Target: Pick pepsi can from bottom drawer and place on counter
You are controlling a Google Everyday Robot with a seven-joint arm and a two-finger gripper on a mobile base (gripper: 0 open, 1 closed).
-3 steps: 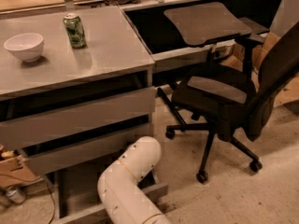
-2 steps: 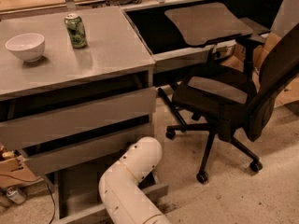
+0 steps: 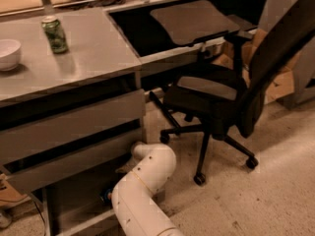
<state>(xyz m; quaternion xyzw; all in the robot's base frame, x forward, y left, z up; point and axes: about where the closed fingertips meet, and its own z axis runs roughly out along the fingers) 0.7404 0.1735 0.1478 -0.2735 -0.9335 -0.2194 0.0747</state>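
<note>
We are looking down the smooth, white, tubular arm (image 3: pixel 145 181), which is bending at its rounded elbow and reaching left into the wide, shallow grey bottom drawer (image 3: pixel 69 208). The gripper is sitting somewhere down in that tray, hidden behind the arm, so we cannot tell whether it is open, closed or gripping anything. Just left of the arm, low in the drawer, a small dark blue patch is showing. We are taking it for the small dark blue pepsi can (image 3: pixel 106 196). Too little of it is showing to tell whether its long axis is standing upright. We are judging that the lift has to go up and out towards us, clear of the taller drawer fronts, before reaching the broad matte grey counter (image 3: pixel 93 68) overhead.
</note>
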